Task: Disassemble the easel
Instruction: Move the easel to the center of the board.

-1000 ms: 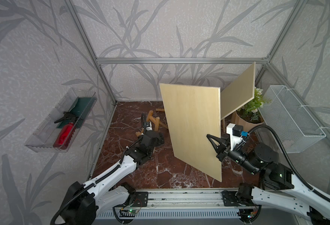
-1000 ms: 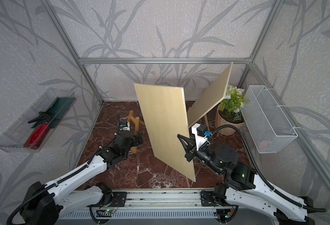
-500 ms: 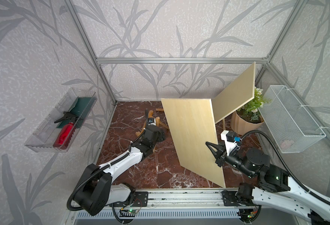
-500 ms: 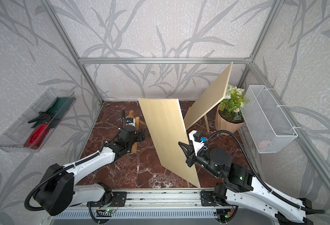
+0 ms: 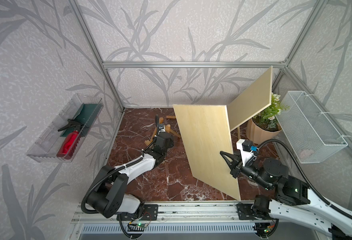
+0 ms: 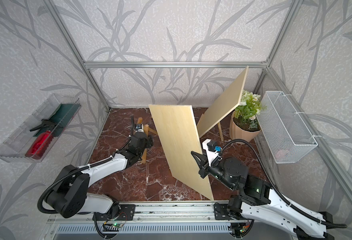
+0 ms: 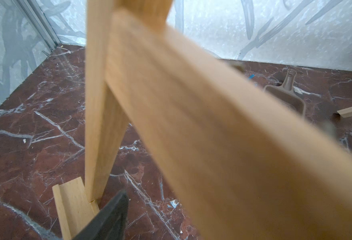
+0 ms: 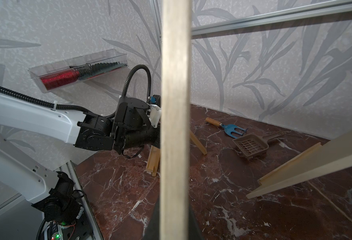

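In both top views, the right claw is clamped on one long edge of a large pale board. The board stands tilted, with its lower corner close to the front of the marble tabletop; whether it touches cannot be told. Held so far from its middle, the board could twist in the grip, slip out, or swing into the second board leaning just behind it beside the plant pot. The right arm reaches in low from the front rail.

The small wooden easel stands at the back left of the tabletop. The left arm stretches out to it, and the wrist mostly hides the left claw.

Left wrist view: the easel's upright and crossbar fill the frame, very close and blurred. One dark fingertip sits just beside the upright's foot. Whether this claw is wide or gripping cannot be told. A pull on one bar alone might tip the whole frame over rather than part it.

Right wrist view: the board's edge runs straight up between the jaws, which are closed on it. The edge hides part of the easel, so the two arms could bump unseen.
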